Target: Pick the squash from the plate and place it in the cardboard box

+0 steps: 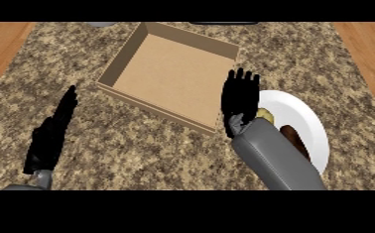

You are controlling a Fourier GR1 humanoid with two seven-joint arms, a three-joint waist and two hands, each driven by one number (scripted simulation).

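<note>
Squash [265,114] lies on white plate [307,123], just right of and under right hand's [238,98] wrist, partly hidden by forearm. Right hand: fingers straight, spread, holding nothing, over cardboard box's [170,73] right wall. Left hand [53,128]: fingers straight, together, well left of box on desk [307,58].

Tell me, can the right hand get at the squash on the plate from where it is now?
Probably yes: the right hand hangs open at the plate's left rim, beside the squash, with nothing visible between them.
</note>
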